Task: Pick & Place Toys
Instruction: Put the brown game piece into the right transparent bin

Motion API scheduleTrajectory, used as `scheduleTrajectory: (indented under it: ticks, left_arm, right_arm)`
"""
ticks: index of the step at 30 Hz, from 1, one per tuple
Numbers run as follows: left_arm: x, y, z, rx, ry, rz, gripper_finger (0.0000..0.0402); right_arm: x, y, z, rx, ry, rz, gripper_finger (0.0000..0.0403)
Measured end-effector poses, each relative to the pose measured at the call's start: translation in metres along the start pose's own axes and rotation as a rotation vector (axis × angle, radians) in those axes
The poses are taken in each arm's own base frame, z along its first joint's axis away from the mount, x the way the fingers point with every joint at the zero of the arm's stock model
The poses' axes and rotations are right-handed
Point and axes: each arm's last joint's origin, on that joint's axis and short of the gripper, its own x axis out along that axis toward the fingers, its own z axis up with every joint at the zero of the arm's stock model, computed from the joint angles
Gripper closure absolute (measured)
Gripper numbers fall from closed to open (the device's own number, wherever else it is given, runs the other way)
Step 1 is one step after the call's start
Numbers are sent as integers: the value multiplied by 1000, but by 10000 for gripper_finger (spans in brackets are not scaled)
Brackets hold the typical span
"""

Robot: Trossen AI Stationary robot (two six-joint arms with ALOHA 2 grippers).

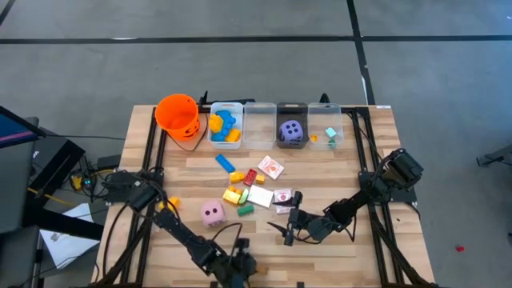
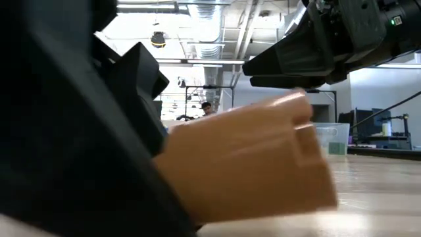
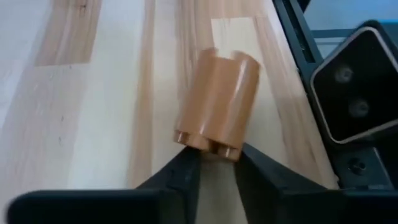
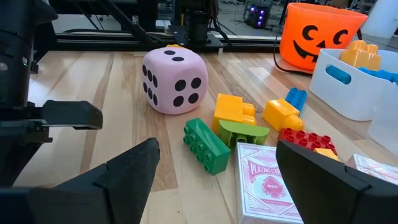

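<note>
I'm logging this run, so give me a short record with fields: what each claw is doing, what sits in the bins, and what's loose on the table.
left claw: at the table's near edge, fingers pinching the end of a tan block
right claw: open, low over the table, facing the loose toys
bins: blue and yellow blocks; purple die
bucket: orange bucket, far left, beside the bins
loose: pink die, green block, red block, pink-and-white cards

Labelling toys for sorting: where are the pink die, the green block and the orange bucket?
pink die (image 4: 173, 81): right wrist view, front face.
green block (image 4: 207, 145): right wrist view, studded top.
orange bucket (image 1: 177, 115): high view, rim.
</note>
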Motion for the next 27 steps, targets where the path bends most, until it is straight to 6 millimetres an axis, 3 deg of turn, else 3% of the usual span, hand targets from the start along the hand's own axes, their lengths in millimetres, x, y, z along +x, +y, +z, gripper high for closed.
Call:
scheduleTrajectory:
  ticks: [5, 7, 17, 23, 27]
  left_arm:
    - [5, 9, 5, -17, 0, 11, 390]
    - [7, 13, 7, -21, -1, 18, 396]
    - [13, 26, 11, -33, 20, 39, 384]
    - [15, 32, 14, -22, 32, 24, 350]
    - [18, 39, 17, 53, 38, 26, 332]
  right_arm:
    - [0, 0, 0, 0, 0, 0, 81]
    - [0, 0, 0, -1, 0, 0, 81]
    - [0, 0, -1, -4, 12, -4, 81]
    - [4, -15, -23, 0, 189, -86, 81]
    - [5, -16, -25, 74, 216, -84, 81]
